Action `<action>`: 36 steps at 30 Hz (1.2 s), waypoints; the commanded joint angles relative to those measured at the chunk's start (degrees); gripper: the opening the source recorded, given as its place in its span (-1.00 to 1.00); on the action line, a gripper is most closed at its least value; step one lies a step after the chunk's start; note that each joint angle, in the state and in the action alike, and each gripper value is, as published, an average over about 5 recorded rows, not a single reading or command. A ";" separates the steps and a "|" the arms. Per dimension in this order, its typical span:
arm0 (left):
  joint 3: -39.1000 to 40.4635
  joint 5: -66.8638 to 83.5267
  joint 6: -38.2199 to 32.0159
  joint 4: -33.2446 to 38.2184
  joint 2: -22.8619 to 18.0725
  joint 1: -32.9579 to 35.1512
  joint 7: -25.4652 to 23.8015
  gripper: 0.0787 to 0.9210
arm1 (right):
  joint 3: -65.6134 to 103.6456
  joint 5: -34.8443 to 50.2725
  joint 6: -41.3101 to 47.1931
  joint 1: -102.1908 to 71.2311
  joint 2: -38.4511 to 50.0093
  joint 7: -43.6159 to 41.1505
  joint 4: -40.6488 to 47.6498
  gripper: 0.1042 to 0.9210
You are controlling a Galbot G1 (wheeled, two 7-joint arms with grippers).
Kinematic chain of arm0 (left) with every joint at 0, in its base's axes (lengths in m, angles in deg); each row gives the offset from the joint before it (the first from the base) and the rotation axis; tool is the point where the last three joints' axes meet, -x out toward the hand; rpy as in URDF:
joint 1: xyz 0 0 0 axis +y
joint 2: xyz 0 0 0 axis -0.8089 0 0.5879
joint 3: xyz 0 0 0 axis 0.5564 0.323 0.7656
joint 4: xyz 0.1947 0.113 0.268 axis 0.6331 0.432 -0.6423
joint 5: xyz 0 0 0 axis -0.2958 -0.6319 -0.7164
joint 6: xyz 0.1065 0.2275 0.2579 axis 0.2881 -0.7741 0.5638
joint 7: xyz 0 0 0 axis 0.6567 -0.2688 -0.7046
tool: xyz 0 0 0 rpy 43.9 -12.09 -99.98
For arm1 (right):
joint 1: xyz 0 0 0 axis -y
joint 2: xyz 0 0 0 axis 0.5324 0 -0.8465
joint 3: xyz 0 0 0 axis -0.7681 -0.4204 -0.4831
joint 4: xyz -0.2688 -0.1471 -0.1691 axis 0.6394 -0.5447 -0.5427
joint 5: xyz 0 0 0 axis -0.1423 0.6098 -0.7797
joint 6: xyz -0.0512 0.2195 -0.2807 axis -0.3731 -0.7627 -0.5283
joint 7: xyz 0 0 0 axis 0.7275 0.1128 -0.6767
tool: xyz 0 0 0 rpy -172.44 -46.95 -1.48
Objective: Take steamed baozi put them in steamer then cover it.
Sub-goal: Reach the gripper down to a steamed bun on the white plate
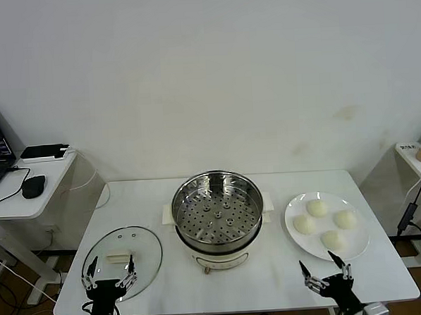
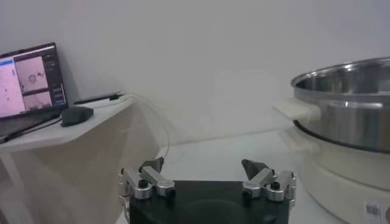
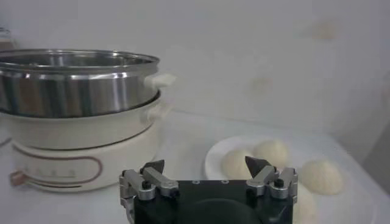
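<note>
A Galbot G1 waits at the near edge of a white table (image 1: 273,281) with nothing yet in hand. Its right gripper (image 1: 326,270) hovers with fingers spread wide and empty, and the four steamed baozi (image 1: 316,208) sit on a white plate (image 1: 293,217) just beyond its fingertips; the nearest bun lies ahead and to the right of the open jaws. The left gripper (image 1: 109,271) is likewise released and holds nothing, its fingertips poised over the near rim of the cover (image 1: 148,247), which lies flat on the table with its cream bar handle (image 1: 118,258) just ahead of the fingers. The steamer (image 1: 218,215) stands uncovered between the two grippers and farther forward, its perforated tray bare.

The buns look soft, light and easily dented, so a gentle pinch across the widest part of each, from the sides, would likely serve best; squeezing hard risks crushing or tearing the skin. The cover appears to be glass with a metal rim, heavier, rigid, slippery and breakable, and its bar handle seems the safest place to grip. No bun has yet reached the steamer.
</note>
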 commanded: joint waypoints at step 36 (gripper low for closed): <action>-5.25 -11.66 7.40 5.36 -1.23 -1.89 -9.31 0.77 | -58.41 -39.02 -8.83 91.80 32.58 -59.57 56.90 0.76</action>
